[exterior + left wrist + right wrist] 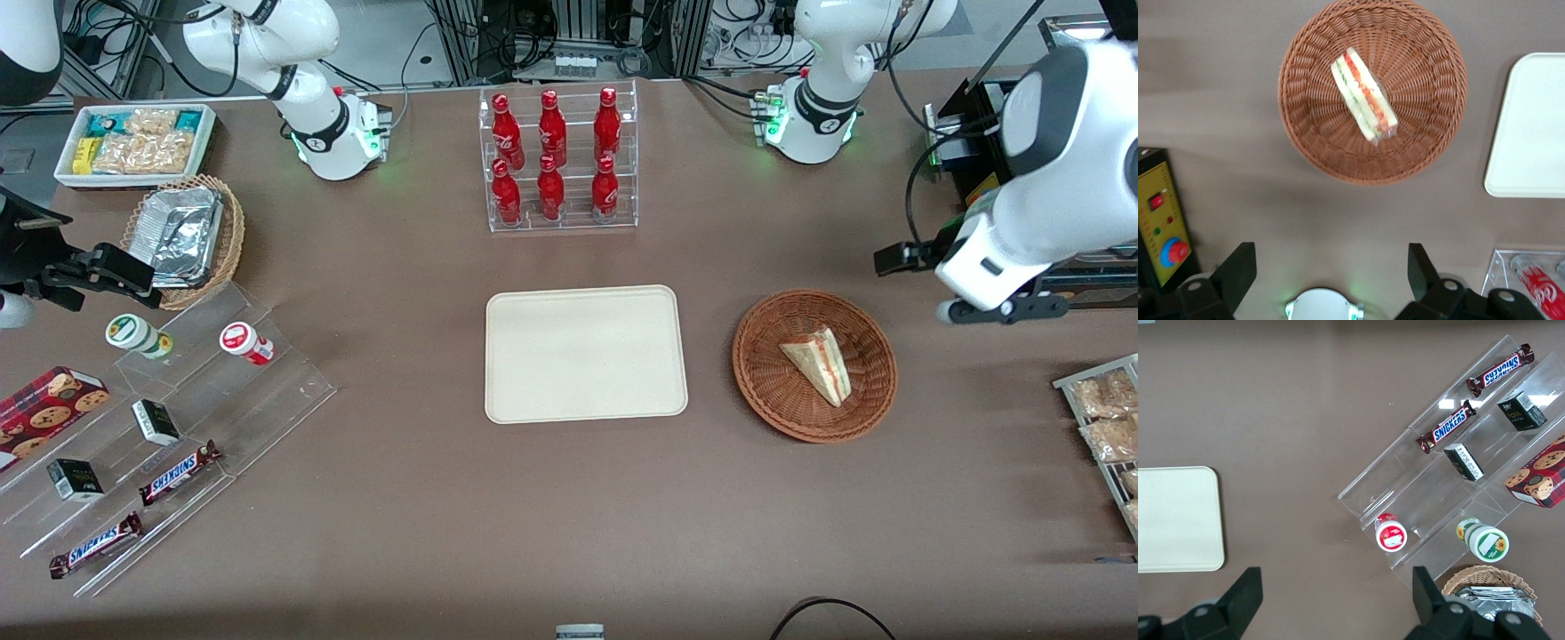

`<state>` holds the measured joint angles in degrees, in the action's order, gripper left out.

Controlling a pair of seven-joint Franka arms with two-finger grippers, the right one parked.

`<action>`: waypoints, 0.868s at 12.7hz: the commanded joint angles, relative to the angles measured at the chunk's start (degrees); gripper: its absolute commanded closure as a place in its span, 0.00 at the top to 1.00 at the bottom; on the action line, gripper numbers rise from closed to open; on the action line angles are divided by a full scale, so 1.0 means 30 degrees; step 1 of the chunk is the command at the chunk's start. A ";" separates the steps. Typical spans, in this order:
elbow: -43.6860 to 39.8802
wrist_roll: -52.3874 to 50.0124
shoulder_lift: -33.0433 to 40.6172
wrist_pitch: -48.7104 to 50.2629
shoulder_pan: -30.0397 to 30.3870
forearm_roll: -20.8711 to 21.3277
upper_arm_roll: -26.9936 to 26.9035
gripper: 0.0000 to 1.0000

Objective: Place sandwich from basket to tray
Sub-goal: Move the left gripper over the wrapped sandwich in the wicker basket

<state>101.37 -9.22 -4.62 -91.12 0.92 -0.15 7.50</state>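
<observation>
The sandwich (822,364), a pale wedge with orange-red and green filling, lies in the reddish-brown woven basket (773,400). The cream tray (587,354) lies flat beside the basket, toward the parked arm's end, and holds nothing. My left gripper (902,256) hangs high above the table, farther from the front camera than the basket and toward the working arm's end. In the left wrist view the gripper (1330,267) is open and holds nothing, well apart from the sandwich (1363,93), the basket (1311,133) and the tray (1531,127).
A clear rack of red bottles (560,160) stands farther back than the tray. A black and yellow control box (1161,220) and a rack of snack bags (1107,418) are at the working arm's end. Acrylic steps with snacks (178,418) lie at the parked arm's end.
</observation>
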 commanded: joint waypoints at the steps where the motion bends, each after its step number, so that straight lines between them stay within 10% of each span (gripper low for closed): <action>1: 0.2673 -0.0002 0.0191 -0.3009 -0.0072 0.0079 0.0019 1.00; 11: 0.6578 -1.1131 -0.1975 -1.1601 -0.0102 0.1749 0.1279 1.00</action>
<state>118.57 -37.88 -10.71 -121.95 0.75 3.89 11.17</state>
